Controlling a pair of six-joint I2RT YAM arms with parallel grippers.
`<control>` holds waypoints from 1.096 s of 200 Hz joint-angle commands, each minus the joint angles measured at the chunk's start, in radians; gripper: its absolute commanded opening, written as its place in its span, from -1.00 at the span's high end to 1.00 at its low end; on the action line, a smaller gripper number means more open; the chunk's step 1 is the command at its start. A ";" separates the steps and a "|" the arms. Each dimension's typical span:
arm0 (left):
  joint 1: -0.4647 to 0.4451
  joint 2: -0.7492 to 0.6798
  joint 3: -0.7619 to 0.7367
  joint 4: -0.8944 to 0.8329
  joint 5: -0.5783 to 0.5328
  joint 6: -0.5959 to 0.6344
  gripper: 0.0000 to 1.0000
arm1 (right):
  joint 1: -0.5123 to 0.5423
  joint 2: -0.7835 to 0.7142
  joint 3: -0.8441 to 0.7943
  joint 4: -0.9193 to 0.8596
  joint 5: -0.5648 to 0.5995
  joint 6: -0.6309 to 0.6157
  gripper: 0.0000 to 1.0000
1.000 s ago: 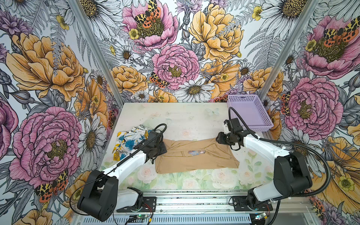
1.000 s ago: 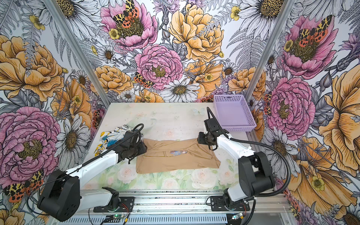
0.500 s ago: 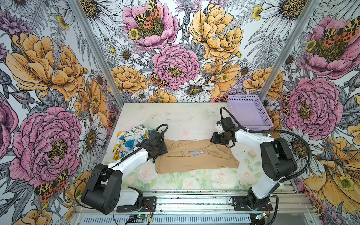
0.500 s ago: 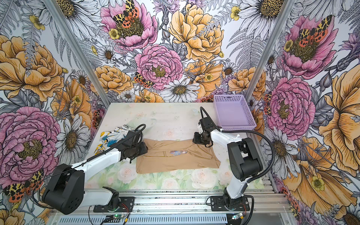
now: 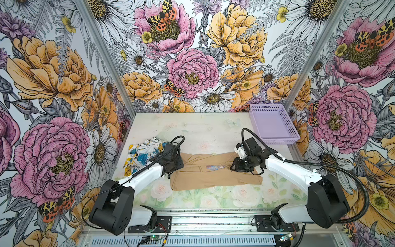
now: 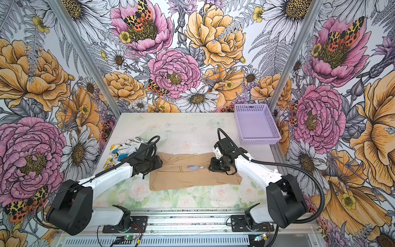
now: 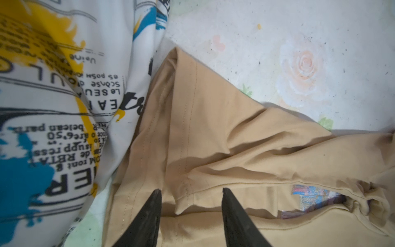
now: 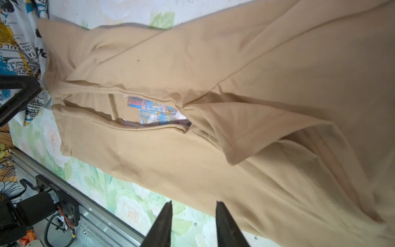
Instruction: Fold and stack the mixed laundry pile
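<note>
The tan-beige garment (image 5: 213, 177) (image 6: 192, 177) lies flat across the middle of the table, folded lengthwise, and a small colourful print (image 5: 214, 167) shows through a gap in it. The white printed garment (image 5: 141, 154) (image 6: 119, 149) lies bunched against its left end. My left gripper (image 5: 177, 162) (image 7: 191, 190) is open over the tan garment's left end (image 7: 213, 128), with a folded sleeve corner lying loose between its fingers. My right gripper (image 5: 235, 167) (image 8: 194, 202) is open over the garment's right part (image 8: 192, 64), holding nothing.
A lavender perforated basket (image 5: 275, 139) (image 6: 258, 141) stands empty at the back right corner. Floral walls close in the table on three sides. A metal rail (image 5: 213, 216) with both arm bases runs along the front edge.
My right gripper has moved left and toward the front, from the garment's far right end to over its right part, and its jaws narrowed a little. The left gripper has hardly moved.
</note>
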 commanded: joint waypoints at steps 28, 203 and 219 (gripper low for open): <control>-0.024 0.014 0.036 0.023 0.003 0.004 0.04 | 0.005 0.115 0.035 0.042 0.116 0.030 0.14; -0.016 -0.031 -0.001 0.021 -0.001 -0.001 0.04 | 0.003 0.119 -0.102 0.269 0.086 0.230 1.00; -0.016 -0.030 -0.001 0.021 0.000 -0.001 0.04 | 0.005 0.091 -0.116 0.260 0.070 0.247 1.00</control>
